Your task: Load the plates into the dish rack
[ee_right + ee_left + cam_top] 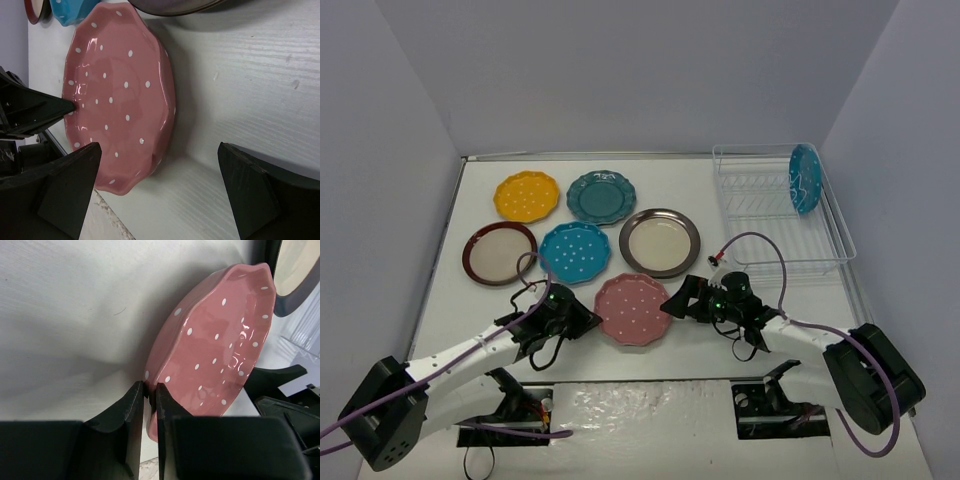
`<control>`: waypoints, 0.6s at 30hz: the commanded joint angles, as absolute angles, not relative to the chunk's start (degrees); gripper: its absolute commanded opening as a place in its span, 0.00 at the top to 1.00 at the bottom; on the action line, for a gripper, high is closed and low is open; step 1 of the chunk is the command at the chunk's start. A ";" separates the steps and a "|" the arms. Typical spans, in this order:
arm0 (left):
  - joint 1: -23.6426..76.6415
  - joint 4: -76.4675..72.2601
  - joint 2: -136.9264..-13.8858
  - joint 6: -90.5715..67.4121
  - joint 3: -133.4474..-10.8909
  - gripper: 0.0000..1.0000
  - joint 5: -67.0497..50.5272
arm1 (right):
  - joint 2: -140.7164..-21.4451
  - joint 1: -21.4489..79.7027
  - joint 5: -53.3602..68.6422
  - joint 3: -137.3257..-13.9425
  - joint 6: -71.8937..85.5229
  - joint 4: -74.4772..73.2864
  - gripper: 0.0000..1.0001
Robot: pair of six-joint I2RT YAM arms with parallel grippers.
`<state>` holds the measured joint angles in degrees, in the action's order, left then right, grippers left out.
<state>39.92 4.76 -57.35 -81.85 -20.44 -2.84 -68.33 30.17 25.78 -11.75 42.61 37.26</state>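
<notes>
Pinches the near-left rim of the pink plate (632, 308) with the left gripper (588, 321), jaws almost together, 1 on the table side of the rim and 1 on top. Finds this plate right side up near the front edge of the table (670, 185), between the 2 grippers.

Holds the right gripper (672, 300) spread wide just beside the right edge of the same plate, gripping nothing; cannot tell whether a finger touches the rim.

Counts 5 more plates lying flat behind:
- back row: yellow plate (527, 195), teal plate (601, 196)
- middle row: brown-rimmed plate (500, 252), blue dotted plate (575, 251), dark-rimmed plate (659, 242)

Places the dish rack (760, 200) at the back right of the table, with 1 upright blue plate (805, 178) standing on edge at its far right end.
</notes>
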 commanded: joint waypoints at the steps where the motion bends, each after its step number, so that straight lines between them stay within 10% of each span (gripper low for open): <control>1: 40.14 -7.87 -53.69 -87.60 -23.11 1.00 -4.59 | -71.06 31.17 27.40 -11.87 44.09 44.56 0.00; 18: 40.81 -10.57 -52.97 -87.31 -23.23 1.00 -6.00 | -79.57 33.68 29.15 -13.63 47.64 55.92 0.08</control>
<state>40.24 2.36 -55.57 -84.68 -19.90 -3.61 -77.55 32.50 28.05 -11.78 46.74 50.88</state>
